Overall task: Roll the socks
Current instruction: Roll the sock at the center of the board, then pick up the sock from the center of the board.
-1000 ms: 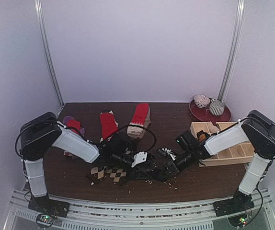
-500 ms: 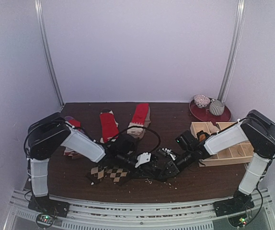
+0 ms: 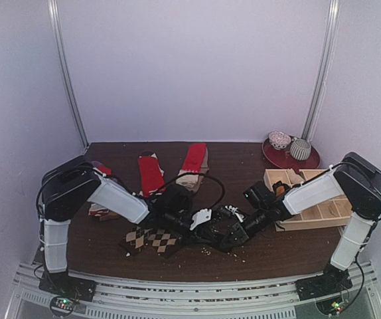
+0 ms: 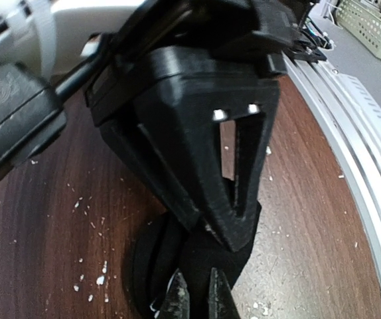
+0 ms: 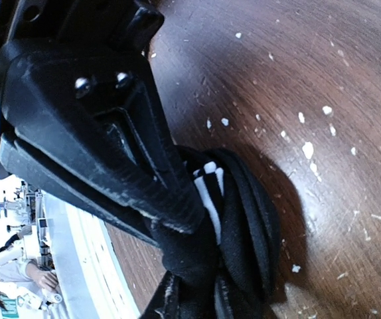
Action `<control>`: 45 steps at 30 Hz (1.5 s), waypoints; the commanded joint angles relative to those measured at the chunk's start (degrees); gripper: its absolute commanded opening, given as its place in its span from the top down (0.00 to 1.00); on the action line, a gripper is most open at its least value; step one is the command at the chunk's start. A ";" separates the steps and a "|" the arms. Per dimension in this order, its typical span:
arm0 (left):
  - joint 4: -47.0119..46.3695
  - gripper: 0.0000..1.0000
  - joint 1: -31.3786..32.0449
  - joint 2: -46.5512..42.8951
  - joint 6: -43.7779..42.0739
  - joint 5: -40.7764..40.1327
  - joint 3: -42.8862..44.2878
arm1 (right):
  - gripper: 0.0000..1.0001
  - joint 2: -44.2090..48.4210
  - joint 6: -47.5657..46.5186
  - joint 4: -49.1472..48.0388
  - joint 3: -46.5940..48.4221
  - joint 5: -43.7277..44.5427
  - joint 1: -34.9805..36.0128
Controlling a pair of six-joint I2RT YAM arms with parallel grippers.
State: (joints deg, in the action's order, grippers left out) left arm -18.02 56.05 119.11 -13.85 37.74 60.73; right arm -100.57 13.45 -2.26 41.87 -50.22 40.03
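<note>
black sock (image 5: pixel 243 219) bunched near-centre on table (image 3: pixel 277 249), mostly hidden from above by both tools. left gripper (image 4: pixel 197 299) clamped on it. right gripper (image 5: pixel 190 300) pinches it too, tips cut off at frame edge.

table (image 5: pixel 323 60): dark wood, smooth, slight sheen | black sock (image 5: pixel 250 212): soft matt cloth

My top camera hangs high at my back, facing forward and down over the whole dark brown wooden desk (image 3: pixel 237 166). Each wrist camera sits close above that desk, looking along its own tips at the bottom edge: black left fingers (image 4: pixel 177 302), black right fingers (image 5: pixel 170 299). Both wrist views share the rolled black sock with white stripes (image 5: pixel 243 212), and the other arm's fingers fill each upper frame. In the top view that spot lies lower centre.
</note>
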 commanded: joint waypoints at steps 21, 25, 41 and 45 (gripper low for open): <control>15.84 1.00 -0.24 6.59 11.52 -8.17 -2.99 | 0.27 19.76 -0.30 -10.45 -10.25 16.02 1.31; 17.09 1.00 -0.32 7.12 10.59 -8.22 -1.89 | 0.26 16.55 0.79 -14.29 -11.06 14.68 1.68; 18.32 1.00 -0.62 8.15 9.24 -7.67 -1.02 | 0.29 6.85 0.51 -14.61 -10.51 15.09 5.39; 18.62 1.00 -0.66 8.40 9.00 -7.65 -0.79 | 0.51 5.58 0.44 -13.65 -10.36 14.98 6.18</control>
State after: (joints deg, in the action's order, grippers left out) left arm -14.96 55.66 120.79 -4.08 38.33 62.85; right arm -92.62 14.00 -19.94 31.66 -36.07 45.10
